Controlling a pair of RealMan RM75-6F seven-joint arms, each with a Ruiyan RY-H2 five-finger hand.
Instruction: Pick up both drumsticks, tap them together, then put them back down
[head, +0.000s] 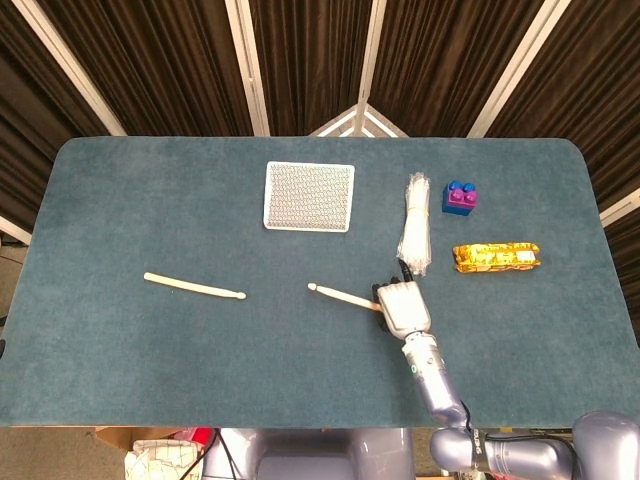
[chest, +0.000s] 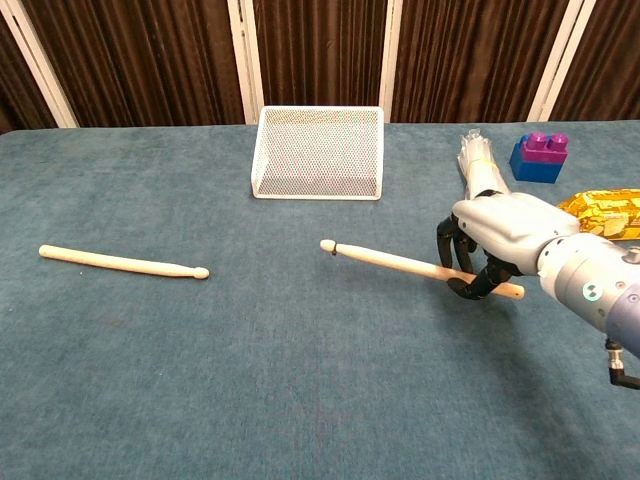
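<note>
Drumstick (chest: 390, 262) butt sticking out past right hand (chest: 490, 240) grip.

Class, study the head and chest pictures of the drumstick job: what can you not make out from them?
- Left hand: in neither view.
- Right hand fingers on the held drumstick: head view, covered by the hand's back.
- Gold packet: chest view, cut by the right edge and the forearm.
- Clear bundle: contents too small.

Even, bright overhead light in both views, no glare on my counter (head: 150, 200). Shadows soft and faint, a thin one under the drumstick (chest: 395, 262) I hold. Focus sharp throughout; dark curtains (chest: 150, 60) keep detail. Slight wide-angle bend at head-view edges.
</note>
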